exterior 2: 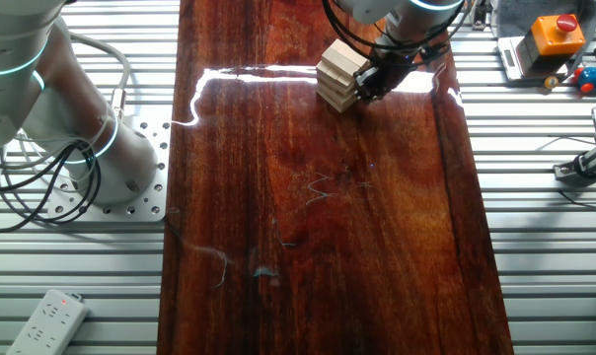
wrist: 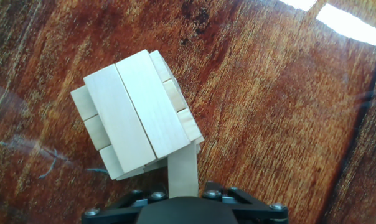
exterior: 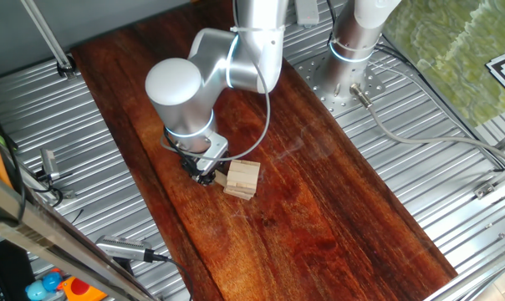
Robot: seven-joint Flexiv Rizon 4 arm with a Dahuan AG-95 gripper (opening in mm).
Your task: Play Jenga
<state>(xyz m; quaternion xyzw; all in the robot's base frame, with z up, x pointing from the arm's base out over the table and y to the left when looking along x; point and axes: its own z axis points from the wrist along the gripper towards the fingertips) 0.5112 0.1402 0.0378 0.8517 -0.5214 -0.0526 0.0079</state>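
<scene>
I see the Jenga stack standing on the dark wooden board, my gripper low just beside it; one block pokes out toward the hand, but I cannot tell whether the jaws pinch it

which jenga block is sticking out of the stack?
The single block protruding from the Jenga stack low on the side facing the gripper. It juts toward the fingers, while the other blocks sit roughly flush in their crosswise layers.

1 Jenga stack, 1 block sticking out, 1 robot arm.
</scene>
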